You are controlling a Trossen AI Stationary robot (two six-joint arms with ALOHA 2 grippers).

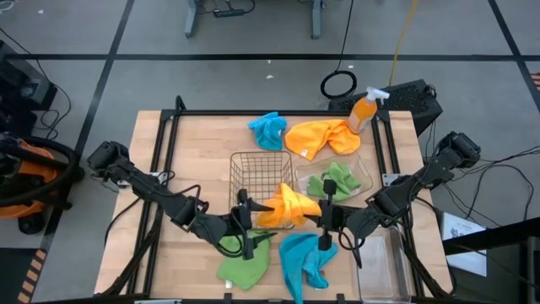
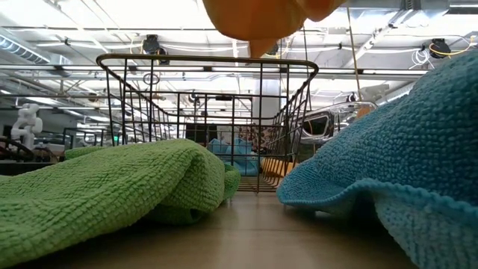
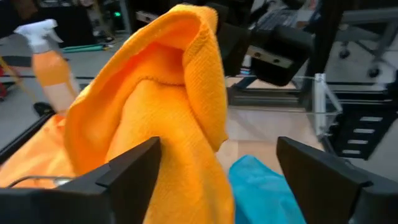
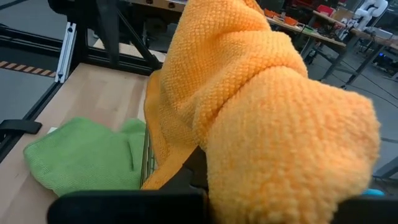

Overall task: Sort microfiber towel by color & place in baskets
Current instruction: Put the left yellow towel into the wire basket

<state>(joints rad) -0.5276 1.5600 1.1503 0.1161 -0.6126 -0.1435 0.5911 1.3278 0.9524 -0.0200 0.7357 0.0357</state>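
Left gripper (image 1: 247, 226) stands wide open beside the copper wire-mesh basket (image 1: 249, 165), holding nothing, above a green towel (image 1: 243, 263). Between the arms, an orange towel (image 1: 288, 206) hangs over the basket's near rim, pinched in the closed right gripper (image 1: 323, 221) above a blue towel (image 1: 304, 260).

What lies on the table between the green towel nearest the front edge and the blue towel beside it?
In the low view, bare wood separates the green towel from the blue towel, with the wire basket standing behind the gap.

No legible text or labels
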